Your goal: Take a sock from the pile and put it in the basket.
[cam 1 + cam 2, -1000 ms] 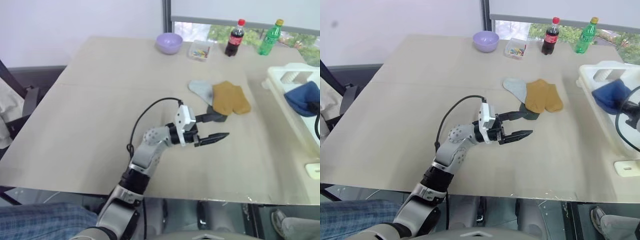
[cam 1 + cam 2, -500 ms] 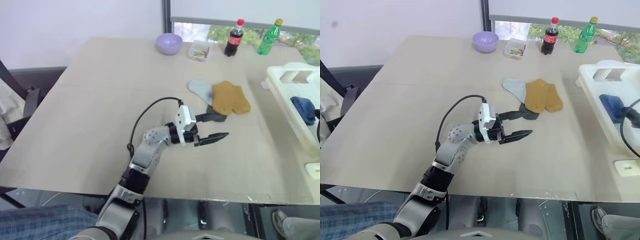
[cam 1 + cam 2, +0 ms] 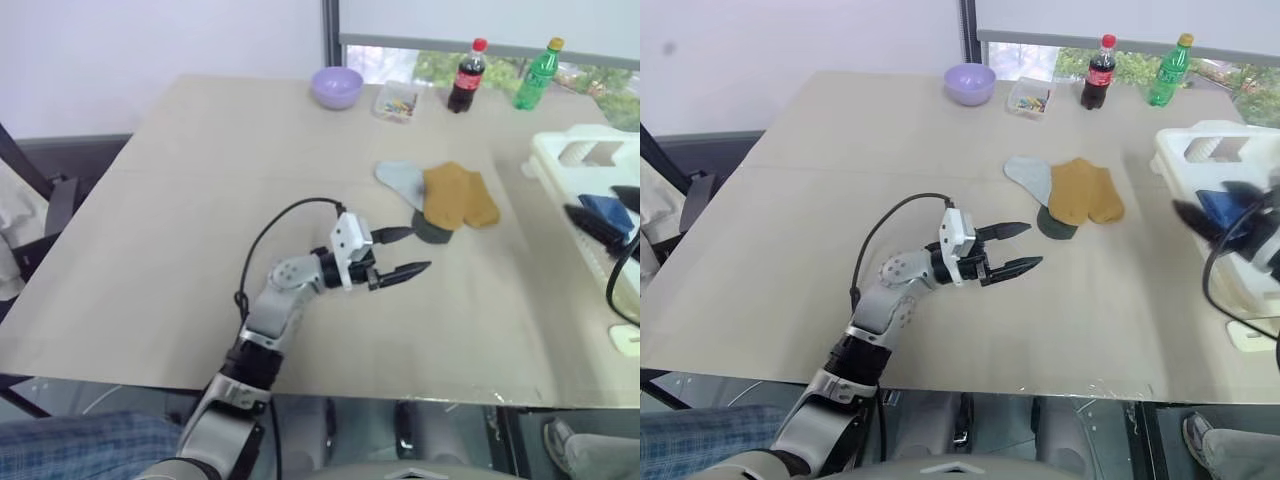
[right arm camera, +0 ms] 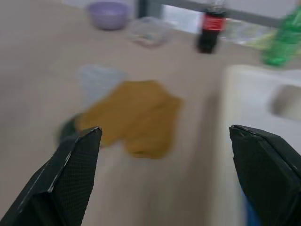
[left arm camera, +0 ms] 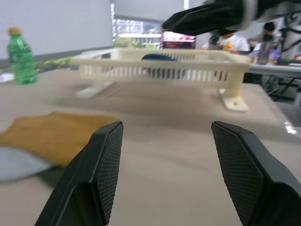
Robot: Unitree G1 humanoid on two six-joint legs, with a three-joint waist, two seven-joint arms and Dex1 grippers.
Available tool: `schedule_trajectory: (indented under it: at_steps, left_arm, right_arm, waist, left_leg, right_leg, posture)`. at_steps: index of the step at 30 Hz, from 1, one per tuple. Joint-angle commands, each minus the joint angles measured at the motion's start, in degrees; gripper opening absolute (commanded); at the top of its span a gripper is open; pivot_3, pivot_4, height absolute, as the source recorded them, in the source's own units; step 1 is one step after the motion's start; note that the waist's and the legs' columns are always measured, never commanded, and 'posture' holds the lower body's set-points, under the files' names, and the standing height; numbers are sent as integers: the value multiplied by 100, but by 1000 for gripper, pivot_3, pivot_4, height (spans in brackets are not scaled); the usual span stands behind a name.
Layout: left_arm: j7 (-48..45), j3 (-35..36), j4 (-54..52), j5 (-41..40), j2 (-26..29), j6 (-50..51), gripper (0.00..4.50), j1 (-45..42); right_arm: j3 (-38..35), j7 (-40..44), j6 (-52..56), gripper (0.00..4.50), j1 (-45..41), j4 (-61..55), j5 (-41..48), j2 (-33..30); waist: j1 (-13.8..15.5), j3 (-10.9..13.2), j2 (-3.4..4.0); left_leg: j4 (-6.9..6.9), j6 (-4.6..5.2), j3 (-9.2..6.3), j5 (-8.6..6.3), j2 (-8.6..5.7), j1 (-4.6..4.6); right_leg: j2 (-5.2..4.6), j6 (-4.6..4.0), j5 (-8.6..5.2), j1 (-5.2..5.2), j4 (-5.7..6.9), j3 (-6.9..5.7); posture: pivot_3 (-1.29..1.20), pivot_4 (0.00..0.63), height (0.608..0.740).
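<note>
Left tool hangs low over the pale beige desk, its two black fingers spread with nothing between them, tips aimed toward the pile. The pile, a flat heap of overlapping ankle socks, lies just beyond those tips: mustard yellow sock on top, pale grey-blue sock at its far-left edge, dark green sock poking out at the near edge, closest to the fingers.

Right tool sits over the large white slotted plastic laundry basket at the desk's right edge, jaws wide apart and empty. A royal blue sock lies inside the basket, under that tool.

Judged step: one sock delivered; next reach into the pile is due. The dark green sock is nearest the left tool, but it is partly pinned under the yellow one, so a pull there may drag the heap. Better to pinch the top yellow sock at a free edge, coming down steeply so one finger slides under the fabric, then lift clear before swinging across. Keep the basket rim in mind on the carry.
</note>
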Motion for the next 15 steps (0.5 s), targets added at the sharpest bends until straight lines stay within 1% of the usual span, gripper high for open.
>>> schedule_trajectory:
  at_steps: [1,3,4,5,6,11,15]
  left_arm:
    - [161,330,-577,-53,415,267,3200,467]
    - [305,491,-855,-29,689,409,3200,839]
    - [399,627,-1022,45,901,452,3200,1172]
    - [492,737,-1170,103,1078,497,3200,1459]
    - [583,842,-1321,131,1215,542,3200,1731]
    - [924,1278,-1973,95,1587,655,3200,2881]
    - [1165,1483,-2315,129,1615,605,3200,3525]
  right_arm:
    - [337,247,-320,4431,517,-672,267,472]
    - [599,368,-519,4431,832,-766,228,751]
    - [813,539,-756,4431,1060,-701,94,903]
    - [998,695,-999,4431,1260,-610,-88,984]
    - [1130,895,-1240,4431,1423,-491,-246,1003]
    - [1208,1561,-2039,4431,1620,233,-588,855]
    - [1149,2177,-2623,4431,1657,817,-684,714]
  waist:
    - [-8,0,1]
    - [-21,1,3]
    - [-20,2,5]
    - [-15,4,9]
    - [-14,4,10]
    - [-3,5,11]
    - [2,4,11]
  left_leg:
    - [0,0,-2,0,2,0]
    - [0,0,-5,0,4,3]
    - [0,0,-7,0,7,4]
    - [0,-1,-7,0,7,9]
    - [3,-1,-4,0,5,9]
    - [15,-2,0,-1,7,18]
    - [20,-4,4,-2,13,31]
  right_leg:
    - [0,0,0,1,0,-1]
    - [0,0,-1,-2,2,4]
    - [0,-1,-1,-2,2,6]
    - [-2,-20,-13,-3,3,12]
    - [-6,-17,-12,-4,6,16]
    - [-19,-1,-20,7,7,19]
    - [-23,-1,-20,11,7,25]
  posture:
    - [0,150,730]
    - [0,150,730]
    - [0,150,730]
    - [0,150,730]
    - [0,150,730]
    - [0,150,730]
    - [0,150,730]
